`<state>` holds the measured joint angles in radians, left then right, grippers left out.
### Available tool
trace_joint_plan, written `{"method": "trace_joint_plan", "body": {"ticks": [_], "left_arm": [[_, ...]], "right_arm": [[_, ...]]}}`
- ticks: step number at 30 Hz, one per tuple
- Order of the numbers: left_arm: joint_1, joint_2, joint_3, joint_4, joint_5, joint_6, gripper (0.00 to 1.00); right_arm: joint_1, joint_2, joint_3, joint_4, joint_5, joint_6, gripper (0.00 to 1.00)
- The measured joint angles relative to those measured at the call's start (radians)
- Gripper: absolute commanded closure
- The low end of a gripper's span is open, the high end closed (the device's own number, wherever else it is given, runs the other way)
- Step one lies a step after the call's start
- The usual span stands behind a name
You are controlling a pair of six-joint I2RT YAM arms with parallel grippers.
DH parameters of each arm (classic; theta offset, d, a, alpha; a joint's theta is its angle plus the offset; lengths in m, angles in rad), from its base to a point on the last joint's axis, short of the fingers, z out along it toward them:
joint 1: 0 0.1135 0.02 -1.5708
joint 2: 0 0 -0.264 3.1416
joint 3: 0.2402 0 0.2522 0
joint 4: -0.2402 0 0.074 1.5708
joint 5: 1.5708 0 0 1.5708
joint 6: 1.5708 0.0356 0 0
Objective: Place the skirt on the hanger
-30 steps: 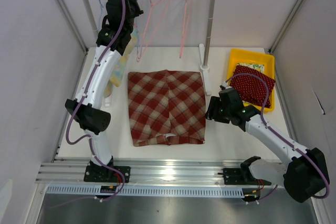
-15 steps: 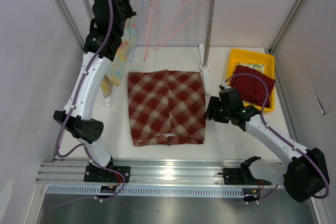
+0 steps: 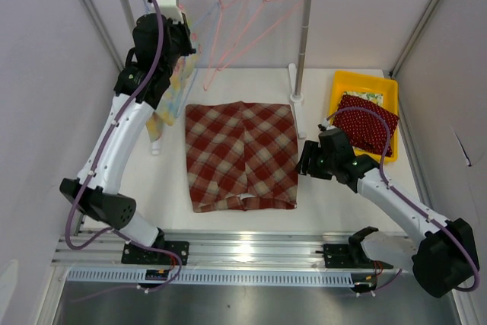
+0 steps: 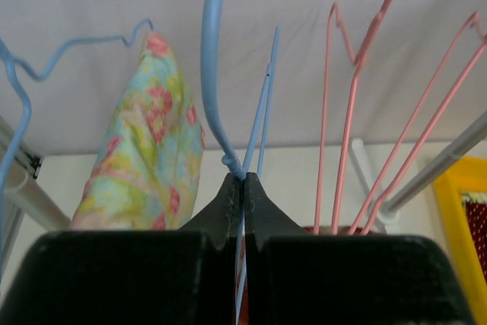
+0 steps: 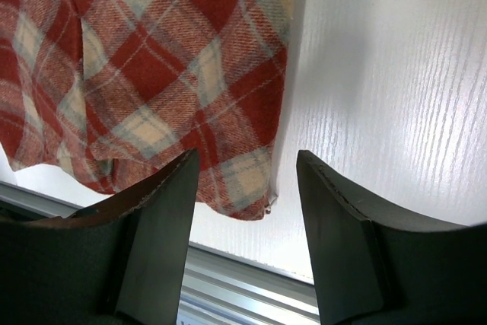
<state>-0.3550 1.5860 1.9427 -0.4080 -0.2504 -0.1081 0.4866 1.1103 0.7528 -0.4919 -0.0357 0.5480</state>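
Left claw [image 4: 243, 186] is clenching the blue hanger [image 4: 207, 74] below its hook; steering it clear of the pink hangers [image 4: 354, 97] is looking wise. Right claw [image 5: 245, 169] is hovering released beside the skirt [image 3: 242, 154] lying flat on the bench [image 3: 323, 195]

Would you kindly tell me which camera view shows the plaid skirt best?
Top external: the whole plaid skirt lies flat on the table. Right wrist shows only one corner beyond the right pincer; left wrist hardly shows it.
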Motion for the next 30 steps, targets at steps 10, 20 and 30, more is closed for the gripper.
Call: {"method": "trace_joint_plan", "body": {"ticks": [10,20,30], "left_arm": [[0.000,-0.212,-0.305,0.006,0.042,-0.024,1.00],[0.000,-0.440,-0.650,0.042,0.071,-0.086,1.00],[0.000,-0.534,-0.875,0.059,0.104,-0.153,1.00]], "right_arm": [[0.000,-0.005,-0.001,0.003,-0.011,-0.004,0.40],[-0.002,-0.018,0.003,-0.008,-0.013,-0.029,0.40],[-0.005,-0.019,0.018,-0.030,-0.011,-0.056,0.41]]}}
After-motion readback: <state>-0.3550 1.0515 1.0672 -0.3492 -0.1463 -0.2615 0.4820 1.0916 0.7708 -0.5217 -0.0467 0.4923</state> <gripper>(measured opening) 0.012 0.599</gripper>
